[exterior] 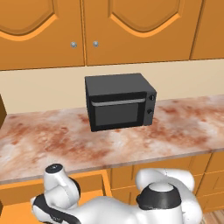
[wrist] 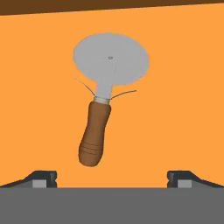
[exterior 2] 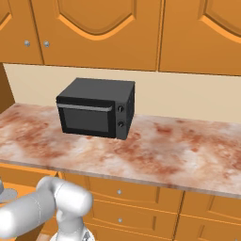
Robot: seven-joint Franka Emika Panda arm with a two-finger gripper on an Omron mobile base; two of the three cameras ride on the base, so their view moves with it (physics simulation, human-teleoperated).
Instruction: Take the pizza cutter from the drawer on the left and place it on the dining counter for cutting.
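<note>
The pizza cutter (wrist: 99,114) lies flat on the plain orange floor of the open drawer (wrist: 179,118). Its round grey blade (wrist: 111,59) points toward the top of the hand view, and its brown wooden handle (wrist: 93,139) slants down and to the left. My gripper (wrist: 112,179) hovers above it, open, with the dark fingertips (wrist: 43,178) spread wide on both sides and nothing between them. In the left base view the arm bends down over the pulled-out drawer (exterior: 22,189) at the lower left. The dining counter is out of view.
A black microwave (exterior: 120,101) stands on the narrower marbled worktop (exterior: 183,127) against the wall, under orange upper cabinets (exterior: 131,30). More like-fronted drawers (exterior 2: 136,193) with silver knobs sit shut below the worktop to the right.
</note>
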